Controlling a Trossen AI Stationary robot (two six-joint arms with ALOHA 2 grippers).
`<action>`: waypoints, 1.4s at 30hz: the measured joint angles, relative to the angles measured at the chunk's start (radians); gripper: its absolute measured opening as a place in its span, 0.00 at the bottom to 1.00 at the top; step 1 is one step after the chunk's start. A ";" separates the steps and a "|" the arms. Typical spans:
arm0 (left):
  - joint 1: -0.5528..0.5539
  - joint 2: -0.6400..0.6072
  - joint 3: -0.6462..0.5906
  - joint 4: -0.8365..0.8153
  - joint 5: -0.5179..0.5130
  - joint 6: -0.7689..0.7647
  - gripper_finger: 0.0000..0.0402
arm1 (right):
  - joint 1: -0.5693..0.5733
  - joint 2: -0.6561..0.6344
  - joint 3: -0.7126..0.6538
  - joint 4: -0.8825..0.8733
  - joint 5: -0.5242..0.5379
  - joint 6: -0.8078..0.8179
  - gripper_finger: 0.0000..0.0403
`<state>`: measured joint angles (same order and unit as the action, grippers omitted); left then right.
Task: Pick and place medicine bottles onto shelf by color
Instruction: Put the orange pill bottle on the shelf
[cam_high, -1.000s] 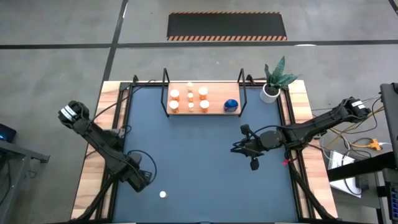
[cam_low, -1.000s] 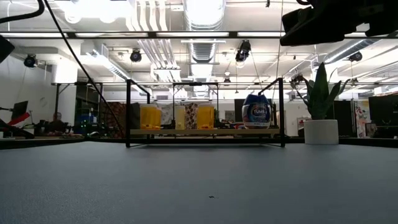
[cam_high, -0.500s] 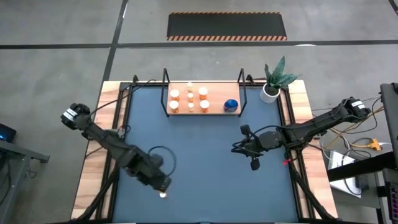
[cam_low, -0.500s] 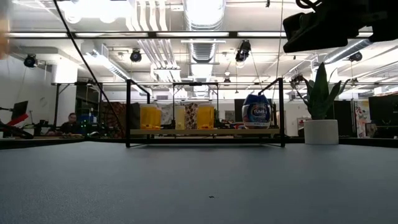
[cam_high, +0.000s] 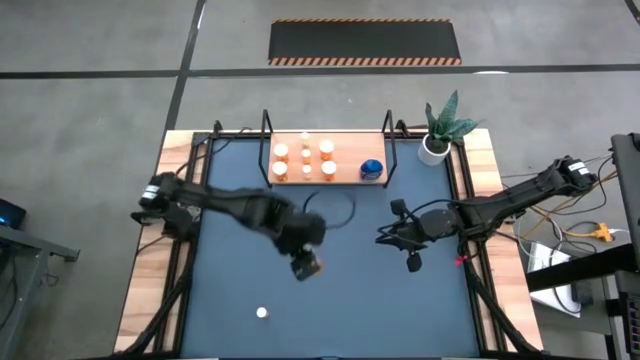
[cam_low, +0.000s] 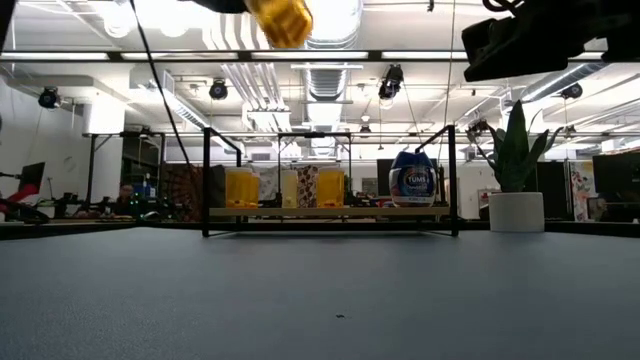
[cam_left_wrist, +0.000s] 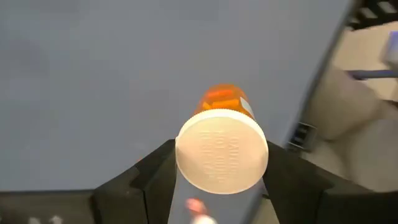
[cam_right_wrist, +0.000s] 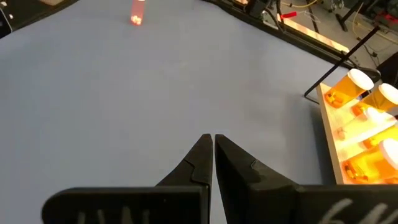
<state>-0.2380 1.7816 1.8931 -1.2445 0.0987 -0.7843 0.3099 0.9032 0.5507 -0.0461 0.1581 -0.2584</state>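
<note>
My left gripper (cam_high: 306, 264) hangs over the middle of the blue mat, shut on a small orange bottle (cam_left_wrist: 222, 149) with a white cap. That bottle shows high in the low view (cam_low: 281, 20). The light-wood shelf (cam_high: 350, 178) stands at the mat's far edge, carrying several orange bottles (cam_high: 304, 160) and a blue one (cam_high: 372, 169) upright on their bases. Another white-capped bottle (cam_high: 261, 313) stands alone near the mat's near edge. My right gripper (cam_right_wrist: 213, 148) is shut on nothing and hovers right of centre (cam_high: 384, 238). My left gripper pinches the orange bottle between its two fingers (cam_left_wrist: 158, 171), one on each side just behind the white cap (cam_left_wrist: 222, 155). The cap faces back toward the wrist and the orange body (cam_left_wrist: 222, 98) points out along the fingers. The bottle is lifted clear of the mat, tilted.
A white pot with a green plant (cam_high: 433, 148) stands at the far right corner, beside the shelf's black wire end (cam_high: 391, 150). Cables run along the table's wooden side strips (cam_high: 175, 235). Only the lone bottle stands on the mat (cam_high: 340, 300) between the arms and the near edge.
My left arm has swung from the near left corner toward the right and the far edge, ending over the mat's middle with the orange bottle carried high. The lone bottle near the near edge has stayed put.
</note>
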 joint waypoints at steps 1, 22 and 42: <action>0.023 0.018 0.044 -0.042 -0.022 0.051 0.48 | 0.000 -0.003 0.000 -0.001 0.000 0.000 0.02; 0.659 0.123 0.245 -0.196 -0.396 0.791 0.48 | 0.000 -0.012 -0.004 -0.002 0.000 0.003 0.02; 0.893 0.326 0.235 -0.118 -0.388 0.900 0.48 | 0.000 -0.012 -0.004 -0.002 0.000 -0.027 0.02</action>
<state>0.6552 2.1076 2.1281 -1.3622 -0.2893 0.1157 0.3096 0.8909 0.5468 -0.0478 0.1581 -0.2859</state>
